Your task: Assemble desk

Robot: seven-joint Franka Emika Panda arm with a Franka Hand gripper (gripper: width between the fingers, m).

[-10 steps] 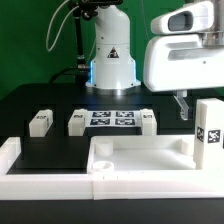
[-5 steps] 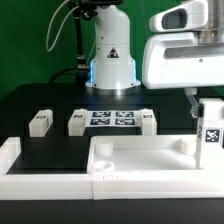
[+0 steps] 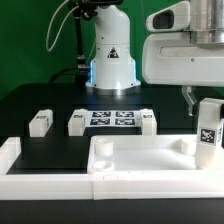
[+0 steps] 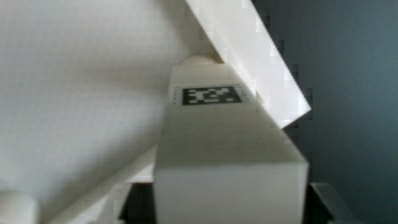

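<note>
The pincer [image 4: 222, 203] is clamped on a leg block [image 4: 222, 150] that nearly hides its fingertips.

In the exterior view, the desk panel [image 3: 140, 176] lies at the front of the table [image 3: 50, 150], with a long bar [image 3: 45, 185] to its left. Behind it, the marker board [image 3: 112, 118] lies between the second leg block [image 3: 78, 122] and the third leg block [image 3: 147, 122]. The first leg block [image 3: 40, 122] sits farther left, and the fourth leg block [image 3: 208, 132] stands upright at the panel's right end.
</note>
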